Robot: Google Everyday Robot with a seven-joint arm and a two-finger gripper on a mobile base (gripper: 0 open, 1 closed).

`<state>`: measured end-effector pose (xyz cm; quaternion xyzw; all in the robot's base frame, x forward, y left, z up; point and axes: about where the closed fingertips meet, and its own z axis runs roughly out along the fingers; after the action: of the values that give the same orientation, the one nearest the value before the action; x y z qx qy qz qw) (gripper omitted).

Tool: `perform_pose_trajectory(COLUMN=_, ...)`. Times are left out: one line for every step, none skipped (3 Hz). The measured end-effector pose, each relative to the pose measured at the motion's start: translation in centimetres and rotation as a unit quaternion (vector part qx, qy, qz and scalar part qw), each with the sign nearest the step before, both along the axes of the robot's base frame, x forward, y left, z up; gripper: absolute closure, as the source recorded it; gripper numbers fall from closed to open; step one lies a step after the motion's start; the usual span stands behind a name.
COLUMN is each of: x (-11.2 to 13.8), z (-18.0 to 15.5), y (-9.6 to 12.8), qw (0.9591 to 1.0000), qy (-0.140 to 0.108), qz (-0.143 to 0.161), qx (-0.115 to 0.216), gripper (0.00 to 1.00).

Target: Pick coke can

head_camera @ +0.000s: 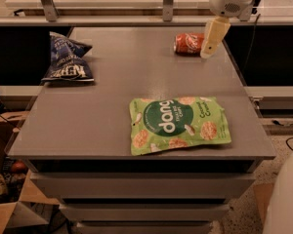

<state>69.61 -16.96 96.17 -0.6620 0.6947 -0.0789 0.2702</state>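
The coke can (187, 43) is red with white lettering and lies on its side at the far right of the grey table (112, 111). My gripper (211, 40) hangs down from the white arm at the top right. It sits just to the right of the can, higher than its end. The gripper's lower tip is well above the table's surface.
A green "dang" snack bag (178, 125) lies flat at the front middle-right. A dark blue chip bag (67, 60) lies at the left edge. A rail with metal posts (168, 1) runs behind the table. Cardboard boxes (5, 213) stand on the floor at the left.
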Motion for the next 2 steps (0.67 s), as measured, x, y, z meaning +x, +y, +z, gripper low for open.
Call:
perform_pose_trajectory(x=2.1, z=-0.6, y=0.9, qw=0.9996, qy=-0.02, qz=0.003, qx=0.019, gripper=0.0)
perform_pose_trajectory(x=3.8, z=-1.7, y=1.7, qw=0.9991, qy=-0.023, qz=0.009, qx=0.035, gripper=0.0)
